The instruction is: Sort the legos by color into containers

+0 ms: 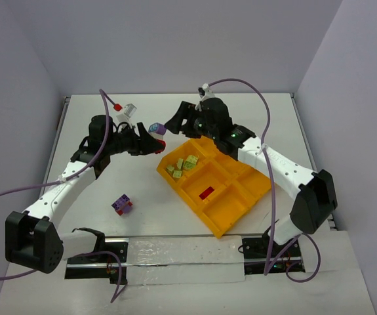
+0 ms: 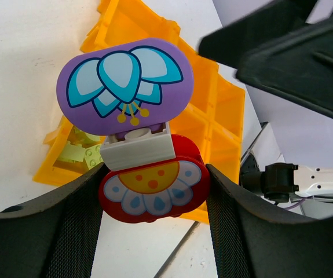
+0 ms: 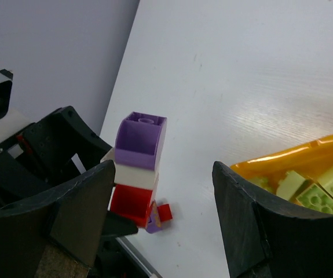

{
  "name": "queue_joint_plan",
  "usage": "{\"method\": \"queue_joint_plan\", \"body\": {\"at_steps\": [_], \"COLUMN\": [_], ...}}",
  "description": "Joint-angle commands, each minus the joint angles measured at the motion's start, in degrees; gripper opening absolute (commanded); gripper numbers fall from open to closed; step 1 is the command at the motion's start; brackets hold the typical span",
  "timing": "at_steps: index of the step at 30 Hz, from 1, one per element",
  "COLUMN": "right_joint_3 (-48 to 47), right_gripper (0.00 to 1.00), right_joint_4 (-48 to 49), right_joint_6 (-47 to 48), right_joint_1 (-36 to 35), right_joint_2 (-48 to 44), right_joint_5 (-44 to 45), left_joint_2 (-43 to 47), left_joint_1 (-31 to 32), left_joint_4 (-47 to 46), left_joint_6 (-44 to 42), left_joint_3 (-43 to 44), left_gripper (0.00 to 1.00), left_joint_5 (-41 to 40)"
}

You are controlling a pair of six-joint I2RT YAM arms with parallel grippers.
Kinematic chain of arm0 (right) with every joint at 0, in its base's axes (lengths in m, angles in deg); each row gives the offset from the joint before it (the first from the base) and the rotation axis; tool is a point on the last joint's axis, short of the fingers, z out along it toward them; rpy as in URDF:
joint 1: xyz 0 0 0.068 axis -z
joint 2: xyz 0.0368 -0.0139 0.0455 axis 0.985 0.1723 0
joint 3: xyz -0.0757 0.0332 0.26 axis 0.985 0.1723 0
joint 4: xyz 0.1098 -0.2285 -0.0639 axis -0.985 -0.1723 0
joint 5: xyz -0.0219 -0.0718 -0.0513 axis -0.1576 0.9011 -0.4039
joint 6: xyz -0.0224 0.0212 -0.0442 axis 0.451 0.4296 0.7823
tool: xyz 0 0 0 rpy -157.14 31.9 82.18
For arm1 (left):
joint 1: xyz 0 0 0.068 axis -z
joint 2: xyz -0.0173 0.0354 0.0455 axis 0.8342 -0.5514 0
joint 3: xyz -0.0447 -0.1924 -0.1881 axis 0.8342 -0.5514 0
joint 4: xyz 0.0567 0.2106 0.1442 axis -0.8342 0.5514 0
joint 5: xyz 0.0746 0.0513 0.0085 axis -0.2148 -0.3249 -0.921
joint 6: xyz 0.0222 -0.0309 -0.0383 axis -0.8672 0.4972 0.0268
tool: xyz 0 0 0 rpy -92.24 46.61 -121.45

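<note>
My left gripper (image 1: 154, 142) is shut on the red bottom piece (image 2: 153, 186) of a stacked lego clump, held above the table just left of the orange tray (image 1: 237, 200). A white brick (image 2: 138, 148) and a purple flower-printed piece (image 2: 125, 86) sit on top of it. My right gripper (image 1: 174, 122) is open beside the clump. The purple top (image 3: 141, 138) stands close to its left finger (image 3: 79, 211), apart from it. Yellow-green legos (image 1: 182, 165) lie in the tray's near-left compartment, and a red lego (image 1: 206, 193) lies in a middle one.
A small purple and red clump (image 1: 121, 204) lies on the table in front of the left arm. The tray's corner (image 3: 305, 155) with yellow-green legos (image 3: 319, 191) shows by my right finger. Walls close in the table at the back and sides.
</note>
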Motion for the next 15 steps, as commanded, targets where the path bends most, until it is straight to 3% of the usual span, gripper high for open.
{"method": "queue_joint_plan", "body": {"at_steps": [1, 15], "right_joint_3": [-2.7, -5.8], "right_gripper": [0.75, 0.75], "right_joint_4": [4.5, 5.1], "right_joint_6": [-2.6, -2.9], "right_joint_1": [-0.5, -2.2], "right_joint_2": [1.6, 6.4], "right_joint_5": [-3.6, -4.7], "left_joint_2": [1.4, 0.5], "left_joint_1": [-0.1, 0.5], "left_joint_4": [-3.0, -3.6], "left_joint_6": [-1.4, -1.1], "left_joint_3": [0.5, -0.7], "left_gripper": [0.0, 0.0], "left_joint_5": [1.6, 1.9]}}
